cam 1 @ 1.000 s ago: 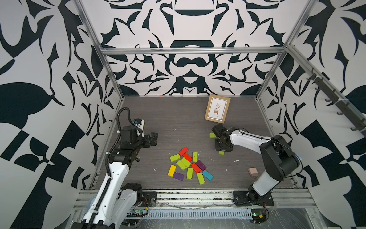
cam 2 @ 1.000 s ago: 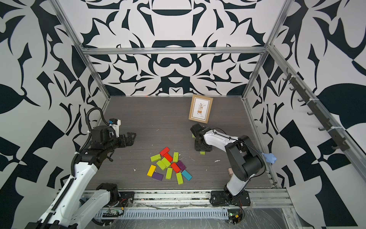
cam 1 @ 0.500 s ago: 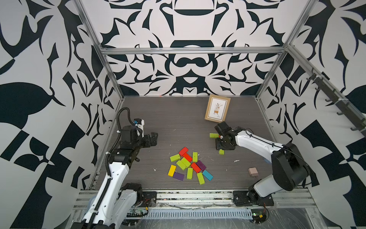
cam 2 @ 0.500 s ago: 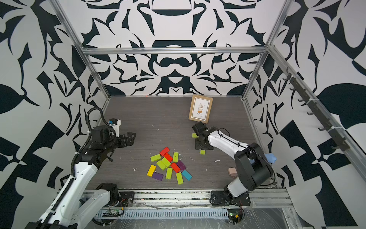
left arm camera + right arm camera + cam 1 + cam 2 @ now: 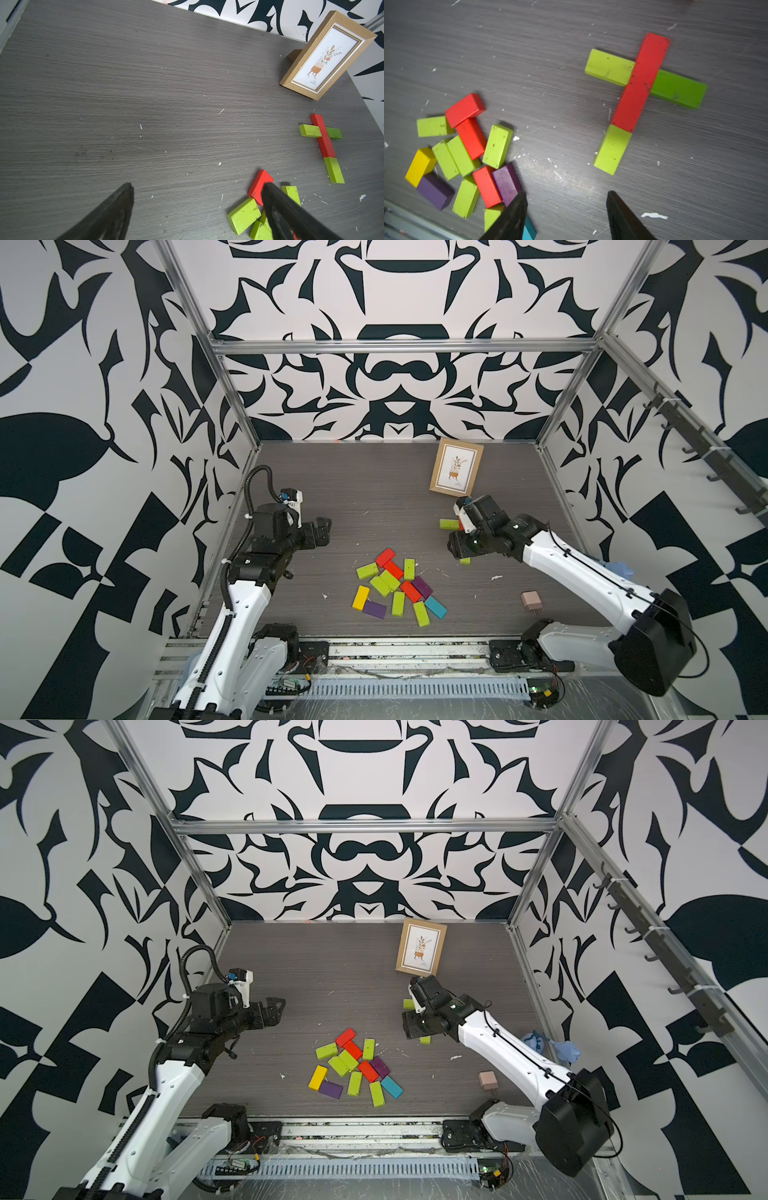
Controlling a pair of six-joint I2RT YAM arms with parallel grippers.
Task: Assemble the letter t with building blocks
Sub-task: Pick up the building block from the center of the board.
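Under R arm in both top views, t-shape (image 5: 449, 524) mostly hidden, only lime ends show. R wrist cam shows it whole: red bar (image 5: 641, 83), lime blk on left side, green on right, lime foot at its end. Right gripper (image 5: 566, 193) jaws half apart, nothing held; t-shape ahead of tips, not touching. Loose pile (image 5: 467, 149) beside one finger, teal blk (image 5: 529, 230) cut off by it. Left gripper (image 5: 197, 185) jaws fully apart, nothing held; bare table (image 5: 145, 93) ahead to the wall, pic frame (image 5: 326, 56) off to one side.
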